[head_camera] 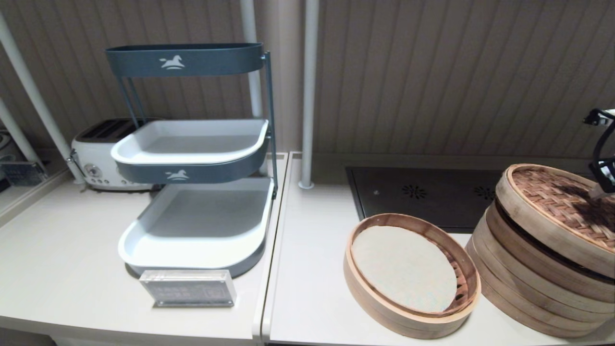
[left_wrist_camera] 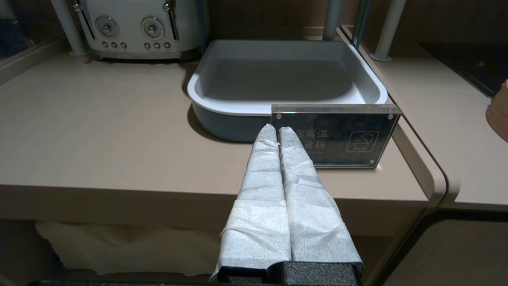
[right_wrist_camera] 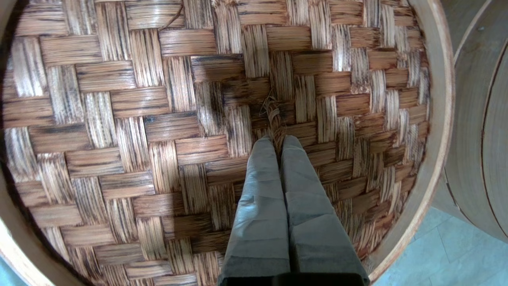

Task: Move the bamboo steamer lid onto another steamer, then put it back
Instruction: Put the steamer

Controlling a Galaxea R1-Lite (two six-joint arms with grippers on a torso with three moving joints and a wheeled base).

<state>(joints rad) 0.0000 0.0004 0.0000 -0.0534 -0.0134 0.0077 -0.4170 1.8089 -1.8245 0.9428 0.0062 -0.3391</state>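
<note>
Pale desk (head_camera: 312,269) carries the tall steamer (head_camera: 538,283) at its right edge; the bamboo steamer lid (head_camera: 562,211) sits tilted on it, a dark gap beneath. Right gripper (right_wrist_camera: 278,139) jaws pinch the lid's centre loop (right_wrist_camera: 273,115). Left gripper (left_wrist_camera: 277,129) jaws pressed together, off the front edge.

right gripper (right_wrist_camera: 278,139) pinched on centre loop (right_wrist_camera: 274,115), bamboo steamer lid (right_wrist_camera: 158,119) woven top

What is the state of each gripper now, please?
Left gripper: shut, holding nothing, before the counter.
Right gripper: shut on the centre loop of the bamboo steamer lid.
</note>
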